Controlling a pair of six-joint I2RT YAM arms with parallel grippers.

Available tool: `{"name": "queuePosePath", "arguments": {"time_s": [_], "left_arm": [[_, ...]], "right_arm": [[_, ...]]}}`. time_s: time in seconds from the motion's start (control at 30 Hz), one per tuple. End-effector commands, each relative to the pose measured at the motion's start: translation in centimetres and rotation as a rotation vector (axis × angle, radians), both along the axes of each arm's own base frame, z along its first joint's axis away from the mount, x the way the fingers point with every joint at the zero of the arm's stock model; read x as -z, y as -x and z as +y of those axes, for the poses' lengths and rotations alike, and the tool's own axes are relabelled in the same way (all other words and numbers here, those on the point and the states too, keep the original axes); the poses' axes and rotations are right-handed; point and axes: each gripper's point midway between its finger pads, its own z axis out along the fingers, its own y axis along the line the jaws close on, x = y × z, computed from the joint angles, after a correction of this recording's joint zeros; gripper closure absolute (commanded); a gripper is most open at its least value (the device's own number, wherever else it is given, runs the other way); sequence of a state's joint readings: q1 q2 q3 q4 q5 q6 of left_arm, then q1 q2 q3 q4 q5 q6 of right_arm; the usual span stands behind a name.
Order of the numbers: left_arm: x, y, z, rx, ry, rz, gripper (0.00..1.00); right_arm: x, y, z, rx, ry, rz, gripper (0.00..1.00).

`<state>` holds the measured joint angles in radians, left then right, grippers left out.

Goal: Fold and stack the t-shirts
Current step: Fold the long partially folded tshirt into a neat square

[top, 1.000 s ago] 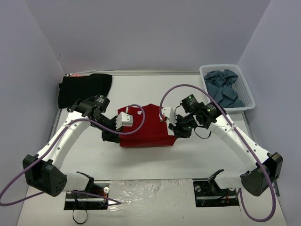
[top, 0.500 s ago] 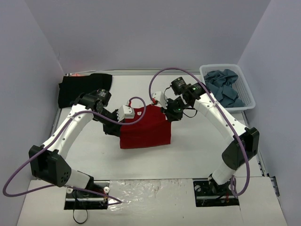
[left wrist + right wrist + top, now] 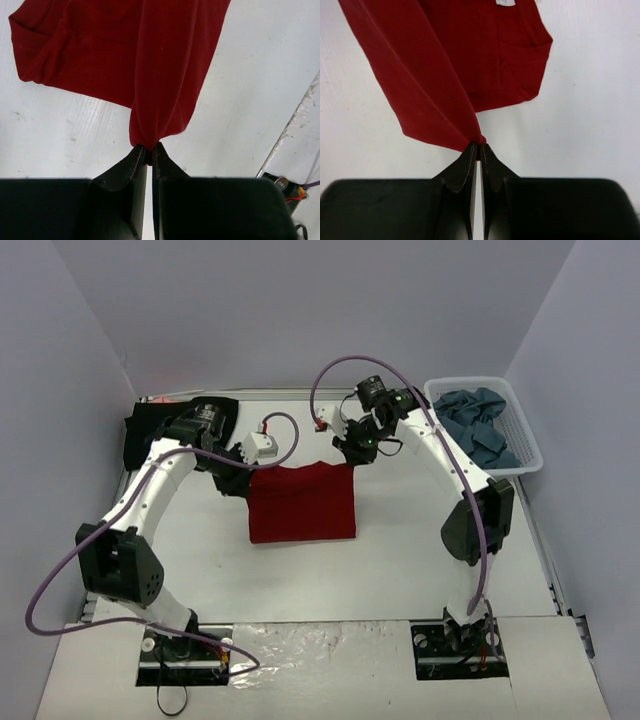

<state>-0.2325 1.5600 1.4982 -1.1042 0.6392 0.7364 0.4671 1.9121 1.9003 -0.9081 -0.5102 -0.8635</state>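
Note:
A dark red t-shirt (image 3: 301,503) hangs stretched between both grippers above the middle of the table, its lower part lying on the surface. My left gripper (image 3: 243,478) is shut on its left top corner, where the cloth (image 3: 150,75) bunches into the tips (image 3: 148,149). My right gripper (image 3: 352,457) is shut on the right top corner, the red cloth (image 3: 445,75) pinched at the tips (image 3: 480,146). A black t-shirt (image 3: 178,424) lies at the far left corner. Slate blue-grey t-shirts (image 3: 476,429) fill the basket.
A white lattice basket (image 3: 527,445) stands at the far right edge. Purple cables loop over both arms. The table's metal edge and a small connector (image 3: 285,184) show at the right of the left wrist view.
Both arms have carried the red shirt's held edge away from the bases toward the back of the table, lifting it; the shirt is now being folded back over itself.

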Motion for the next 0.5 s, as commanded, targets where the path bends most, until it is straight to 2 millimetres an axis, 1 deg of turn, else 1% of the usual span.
{"name": "queuePosePath", "arguments": {"time_s": [0.0, 0.03, 0.07, 0.1, 0.13, 0.17, 0.2, 0.23, 0.27, 0.3, 0.33, 0.37, 0.4, 0.43, 0.47], "left_arm": [[-0.6, -2.4, 0.5, -0.038, -0.017, -0.045, 0.98], [0.0, -3.0, 0.4, -0.041, -0.022, -0.028, 0.98], [-0.4, -3.8, 0.5, -0.048, -0.019, -0.044, 0.98], [-0.3, -4.3, 0.5, -0.053, -0.022, -0.042, 0.98], [0.4, -5.0, 0.5, -0.056, -0.027, -0.025, 0.98], [-0.1, -5.8, 0.6, -0.063, -0.023, -0.044, 0.98], [0.7, -6.4, 0.5, -0.065, -0.029, -0.024, 0.98], [0.9, -6.9, 0.6, -0.07, -0.031, -0.022, 0.98], [0.6, -7.7, 0.7, -0.074, -0.028, -0.036, 0.98], [0.9, -8.0, 0.7, -0.075, -0.03, -0.028, 0.98], [1.9, -8.6, 0.7, -0.073, -0.037, -0.008, 0.98], [2.2, -9.0, 0.6, -0.074, -0.037, -0.008, 0.97], [3.0, -9.6, 0.7, -0.081, -0.045, 0.004, 0.98], [3.4, -9.9, 0.7, -0.084, -0.047, 0.007, 0.98], [3.7, -10.4, 0.7, -0.087, -0.048, 0.001, 0.97]], "right_arm": [[0.4, -2.3, -0.3, 0.001, 0.012, -0.011, 1.0], [0.6, -2.9, -0.4, 0.005, 0.013, -0.014, 1.0], [0.9, -3.3, -0.4, 0.008, 0.016, -0.012, 1.0], [1.2, -4.2, -0.2, 0.008, 0.016, -0.016, 1.0], [1.5, -4.7, -0.4, 0.013, 0.02, -0.019, 1.0], [1.8, -5.2, -0.4, 0.011, 0.024, -0.02, 1.0], [2.9, -5.7, -0.4, 0.011, 0.035, -0.006, 1.0], [2.8, -6.3, -0.3, 0.011, 0.029, -0.018, 1.0], [3.3, -6.9, -0.4, 0.013, 0.031, -0.016, 1.0], [4.5, -7.4, -0.4, 0.014, 0.038, 0.003, 1.0], [4.4, -8.0, -0.3, 0.013, 0.03, -0.008, 1.0], [5.8, -8.5, -0.3, 0.012, 0.039, 0.007, 1.0], [6.2, -9.0, -0.3, 0.014, 0.038, 0.009, 1.0], [6.5, -9.4, -0.2, 0.017, 0.037, 0.008, 1.0], [7.1, -10.2, 0.1, 0.017, 0.037, -0.001, 1.0]]}}
